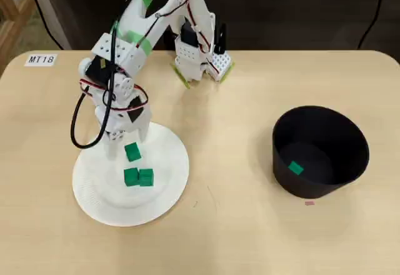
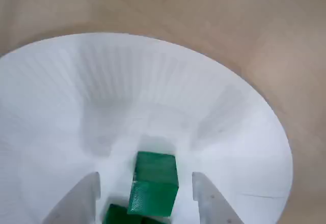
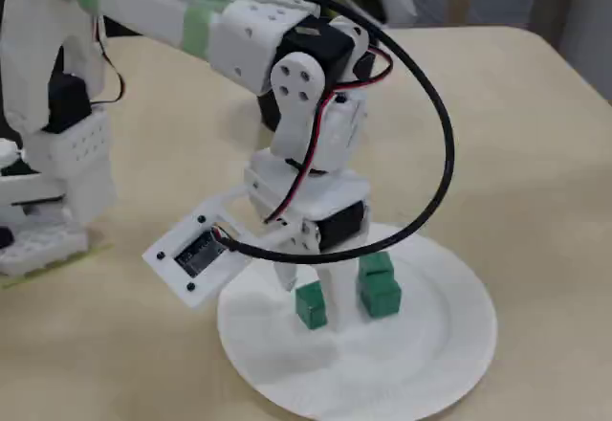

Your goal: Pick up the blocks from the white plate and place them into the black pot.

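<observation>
Tool (image 2: pixel 145 193) is spread wide and low over the white plate (image 1: pixel 169 181), its fingers (image 2: pixel 84 198) flanking one green block (image 2: pixel 154 183) without visible contact. In the overhead view, two further blocks (image 1: pixel 139 177) lie touching, just toward 6 o'clock of that one. The plate rests on the tabletop (image 1: pixel 231 225). Well apart toward 3 o'clock stands the black pot (image 1: pixel 344 156), one block (image 1: pixel 295 168) inside.

A light wooden table (image 1: pixel 237 237) fills the overhead frame; dark flooring is seen along the top edge.
</observation>
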{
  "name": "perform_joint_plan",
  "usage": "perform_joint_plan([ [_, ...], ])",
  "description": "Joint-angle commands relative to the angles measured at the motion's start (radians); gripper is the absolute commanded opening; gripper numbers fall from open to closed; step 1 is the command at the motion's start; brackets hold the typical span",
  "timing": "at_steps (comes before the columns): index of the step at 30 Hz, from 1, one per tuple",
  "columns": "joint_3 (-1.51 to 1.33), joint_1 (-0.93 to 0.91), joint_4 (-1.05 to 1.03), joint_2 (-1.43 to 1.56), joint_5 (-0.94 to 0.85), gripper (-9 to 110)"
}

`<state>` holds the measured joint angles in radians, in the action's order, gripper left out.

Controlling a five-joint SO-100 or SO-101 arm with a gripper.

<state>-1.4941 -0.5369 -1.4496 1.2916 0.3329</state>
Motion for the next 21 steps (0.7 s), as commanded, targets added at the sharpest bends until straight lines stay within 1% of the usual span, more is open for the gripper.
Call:
perform_joint_plan([
  [1, 0.044, -0.005, 0.023, 0.005, 0.006, 21],
  [9, 0.044, -0.012, 0.077, -0.020, 0.034, -2],
  [13, 0.046, -0.012, 0.094, -0.012, 0.015, -2],
  [17, 0.092, -0.018, 0.110, 0.060, -0.034, -2],
  [19, 0.114, -0.014, 0.166, 0.121, -0.075, -2],
  [21, 0.114, 0.012, 0.265, 0.195, -0.138, -2],
])
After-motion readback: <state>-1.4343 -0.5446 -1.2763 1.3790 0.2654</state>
